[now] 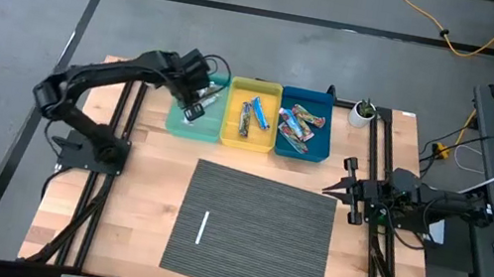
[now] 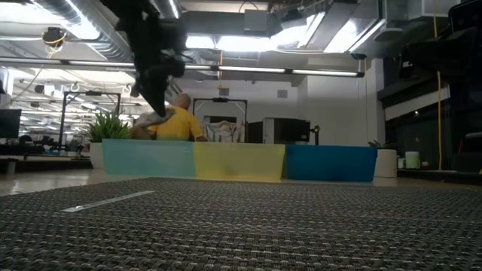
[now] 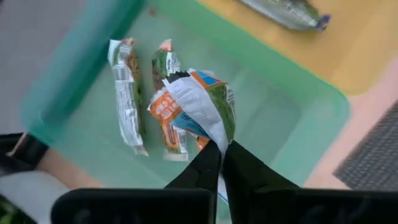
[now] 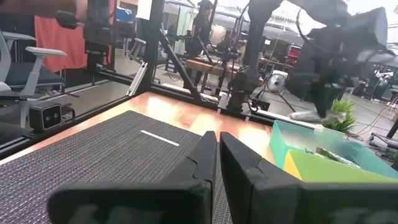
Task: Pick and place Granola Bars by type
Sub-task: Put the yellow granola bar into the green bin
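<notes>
My left gripper [image 3: 221, 152] hangs over the green bin [image 1: 193, 114], shut on a multicoloured granola bar [image 3: 202, 102]. Three more multicoloured bars [image 3: 127, 93] lie in that bin, one across another. The yellow bin [image 1: 251, 114] holds blue and silvery bars [image 1: 249, 114]; the blue bin [image 1: 303, 136] holds multicoloured bars [image 1: 297, 127]. In the low view the left gripper [image 2: 154, 102] hangs above the green bin's wall [image 2: 147, 158]. My right gripper [image 1: 335, 185] waits at the mat's right edge, shut on nothing. My left gripper pinches the multicoloured bar by the end of its wrapper [image 3: 214, 140] between its two fingertips, coming from above and pointing down. The bar is lifted clear above the green bin's floor and sticks out past the fingertips, over the three bars lying there.
A grey woven mat [image 1: 256, 236] covers the table's middle, with a thin white stick [image 1: 203, 228] lying on it. A small potted plant [image 1: 363, 111] stands right of the blue bin. People and office furniture show in the room behind the table.
</notes>
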`<action>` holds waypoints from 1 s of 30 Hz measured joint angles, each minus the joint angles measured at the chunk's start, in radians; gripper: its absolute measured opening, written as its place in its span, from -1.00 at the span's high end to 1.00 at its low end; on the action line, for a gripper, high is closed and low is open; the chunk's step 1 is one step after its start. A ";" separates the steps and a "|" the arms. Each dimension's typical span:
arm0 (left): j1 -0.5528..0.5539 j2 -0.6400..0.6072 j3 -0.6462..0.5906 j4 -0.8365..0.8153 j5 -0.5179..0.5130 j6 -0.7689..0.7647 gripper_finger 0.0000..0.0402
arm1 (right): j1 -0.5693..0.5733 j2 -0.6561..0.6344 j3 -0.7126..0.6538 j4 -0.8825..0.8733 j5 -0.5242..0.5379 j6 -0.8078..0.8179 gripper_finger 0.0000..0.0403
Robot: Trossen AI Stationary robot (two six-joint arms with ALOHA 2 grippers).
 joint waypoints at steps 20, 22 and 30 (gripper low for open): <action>0.024 0.354 0.222 0.010 -0.022 0.155 0.98 | 0.000 0.000 0.000 0.000 0.000 0.000 0.87; 0.024 0.379 0.216 0.025 -0.021 0.155 0.98 | 0.000 0.000 0.000 0.000 0.000 0.000 0.87; 0.024 0.476 0.214 0.066 -0.007 0.161 0.98 | 0.000 0.000 0.000 0.000 0.000 0.000 0.87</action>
